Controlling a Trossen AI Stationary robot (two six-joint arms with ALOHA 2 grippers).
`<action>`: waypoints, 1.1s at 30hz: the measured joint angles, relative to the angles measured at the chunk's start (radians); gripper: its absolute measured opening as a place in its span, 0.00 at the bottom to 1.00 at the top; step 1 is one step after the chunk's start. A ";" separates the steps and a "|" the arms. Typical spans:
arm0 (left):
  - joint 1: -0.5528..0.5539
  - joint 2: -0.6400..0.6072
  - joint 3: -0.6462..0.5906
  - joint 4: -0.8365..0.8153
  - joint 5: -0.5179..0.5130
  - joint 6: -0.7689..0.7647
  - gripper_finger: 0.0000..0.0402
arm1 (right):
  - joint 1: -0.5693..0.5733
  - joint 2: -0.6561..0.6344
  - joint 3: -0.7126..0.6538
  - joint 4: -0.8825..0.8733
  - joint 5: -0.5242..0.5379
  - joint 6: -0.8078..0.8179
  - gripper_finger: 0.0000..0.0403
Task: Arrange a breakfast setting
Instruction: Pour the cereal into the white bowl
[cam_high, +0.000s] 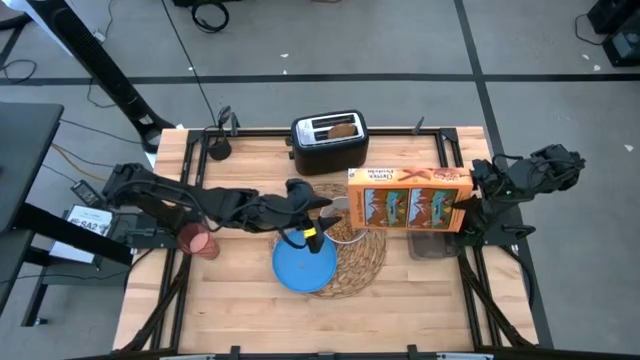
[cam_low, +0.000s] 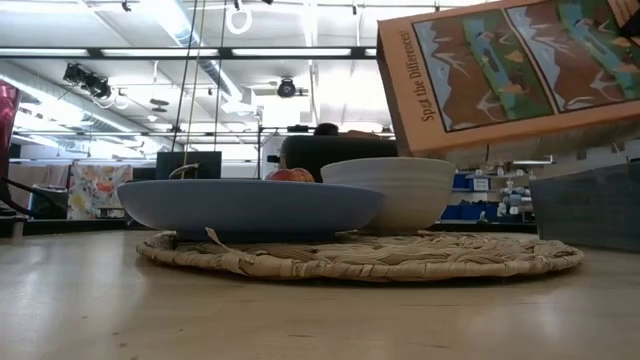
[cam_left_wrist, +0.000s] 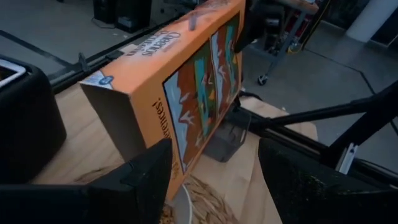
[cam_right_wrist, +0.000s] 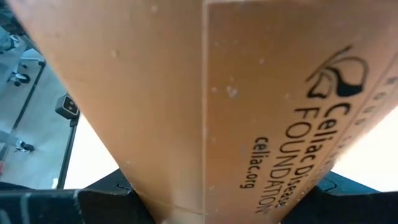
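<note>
A woven straw placemat (cam_high: 358, 258) lies mid-table and bears the blue plate (cam_high: 304, 264) and the white bowl (cam_low: 390, 190). A small red fruit (cam_low: 291, 175) shows behind the plate's rim. An orange cereal box (cam_high: 410, 199) hangs over the table's right part, with my right gripper (cam_high: 468, 207) shut on its right end. My left gripper (cam_left_wrist: 214, 180) is open above the bowl (cam_left_wrist: 180, 208), its fingers pointing at the box's left end (cam_left_wrist: 134, 109) without touching it. A pink cup (cam_high: 197, 240) stands at the left. Toast (cam_high: 341, 128) sticks out of the toaster. The spoon is out of view. My right gripper pinches the cereal box at its right end (cam_high: 458, 203), one finger (cam_right_wrist: 102, 199) on each broad face beside the narrow printed side (cam_right_wrist: 273, 124). It comes slanting down from the table's right side. The box hangs lifted clear and tilted above the dark tray.
A black toaster (cam_high: 328, 142) stands at the far edge, just behind the box and my left arm. A dark tray (cam_high: 432, 244) sits under the box's right end. Bare wood lies along the near edge and near left.
</note>
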 joint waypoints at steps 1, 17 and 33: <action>0.000 0.004 0.000 -0.001 0.004 0.000 0.61 | 0.000 0.000 0.000 0.003 0.000 -0.001 0.60; 0.003 0.022 -0.041 0.066 0.037 -0.052 0.60 | 0.000 -0.008 0.001 0.005 0.005 -0.021 0.60; 0.042 0.020 -0.213 0.537 0.015 0.078 0.55 | 0.000 -0.115 0.001 0.030 -0.026 -0.026 0.60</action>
